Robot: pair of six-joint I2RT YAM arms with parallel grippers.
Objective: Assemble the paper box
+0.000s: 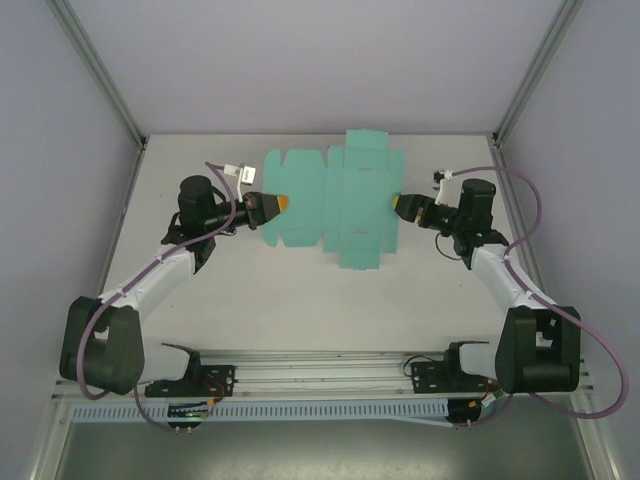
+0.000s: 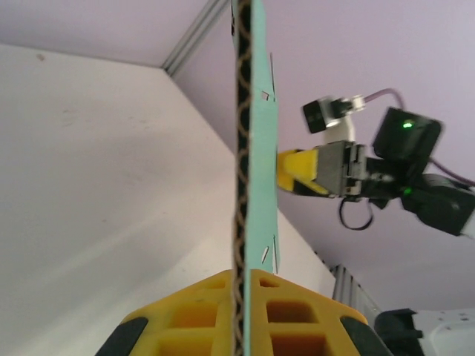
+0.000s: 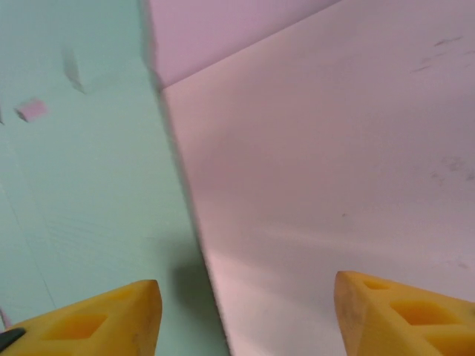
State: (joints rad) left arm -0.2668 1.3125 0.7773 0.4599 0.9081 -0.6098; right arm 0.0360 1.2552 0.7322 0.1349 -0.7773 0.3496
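Flat die-cut paper box [image 1: 335, 200], probably light, floppy corrugated card, at far mid-worktop [image 1: 300, 300]: left gripper [image 1: 277, 205] fingers clamp its left edge; right gripper [image 1: 403, 206] fingers, spread wide, at the opposite edge, a sensible second hold.

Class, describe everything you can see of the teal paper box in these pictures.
The paper box is an unfolded, flat die-cut sheet of teal-green card, with flaps, tabs and small slits around a central panel. Seen edge-on from the left wrist, it shows a wavy corrugated core. It spreads over the far middle of the white table. The left gripper pinches its left edge; the open right gripper sits at its right edge.
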